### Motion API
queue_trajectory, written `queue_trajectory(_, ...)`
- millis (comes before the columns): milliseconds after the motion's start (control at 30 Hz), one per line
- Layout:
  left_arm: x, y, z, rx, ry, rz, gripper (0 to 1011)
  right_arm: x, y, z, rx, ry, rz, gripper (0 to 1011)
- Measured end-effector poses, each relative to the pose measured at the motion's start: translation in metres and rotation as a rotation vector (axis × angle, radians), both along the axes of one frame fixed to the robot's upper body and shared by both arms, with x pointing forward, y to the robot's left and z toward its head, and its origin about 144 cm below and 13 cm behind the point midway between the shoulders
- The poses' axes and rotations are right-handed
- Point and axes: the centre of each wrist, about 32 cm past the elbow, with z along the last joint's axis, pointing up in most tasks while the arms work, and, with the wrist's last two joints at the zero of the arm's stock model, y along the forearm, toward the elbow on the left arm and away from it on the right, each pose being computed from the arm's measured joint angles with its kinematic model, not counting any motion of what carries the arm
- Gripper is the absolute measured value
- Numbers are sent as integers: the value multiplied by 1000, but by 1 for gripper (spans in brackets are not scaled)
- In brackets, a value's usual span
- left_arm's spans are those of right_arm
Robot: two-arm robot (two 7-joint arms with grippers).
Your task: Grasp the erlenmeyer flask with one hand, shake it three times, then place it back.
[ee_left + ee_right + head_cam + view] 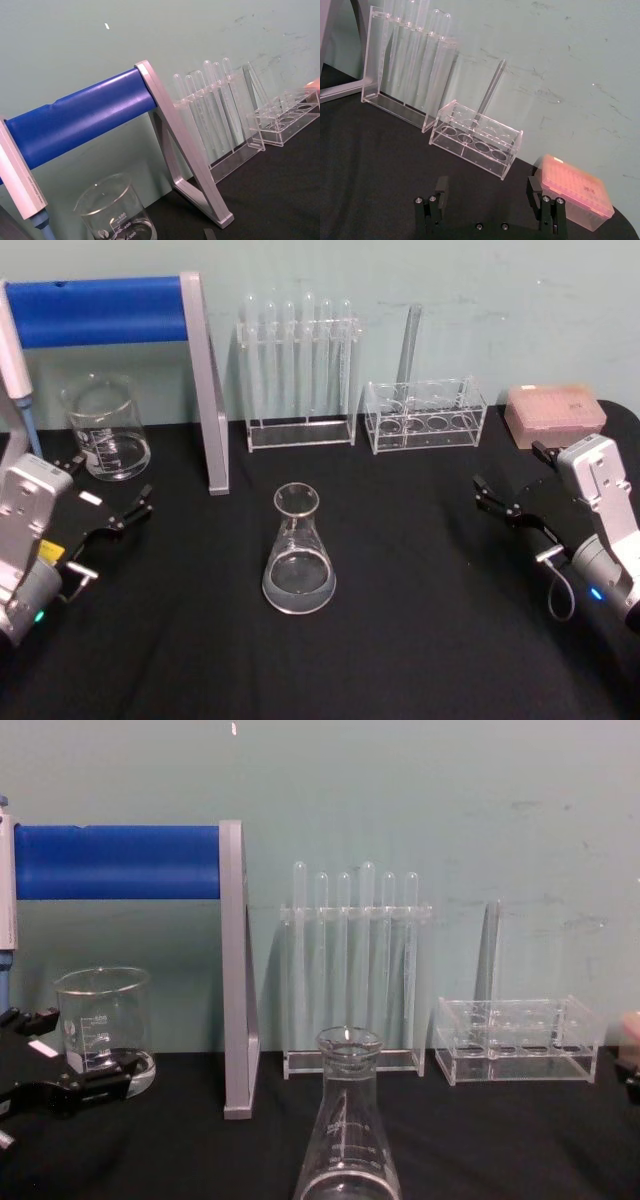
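- Evidently pre-grasp: the clear glass conical erlenmeyer flask [298,558] stands upright mid-frame on the black worktop [420,630].
- Black left claw [103,490], lower left, and black right claw [512,478], right edge, are both released, well apart from it.
- Next: reach in, close round its neck.

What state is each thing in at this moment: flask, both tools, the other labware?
erlenmeyer flask: upright on the table, ungrasped, a little liquid inside.
left tool: open, apart from the flask.
right tool: open, apart from the flask.
beaker: upright.
test tubes: upside down in their rack.
pink box: lid on.
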Motion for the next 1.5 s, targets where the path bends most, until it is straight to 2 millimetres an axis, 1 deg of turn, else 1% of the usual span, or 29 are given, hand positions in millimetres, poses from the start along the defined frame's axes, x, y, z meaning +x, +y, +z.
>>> queue_trajectory(1500, 0, 0, 0, 0, 0, 0, 1001, 0, 0, 0, 0, 0, 0, 1000)
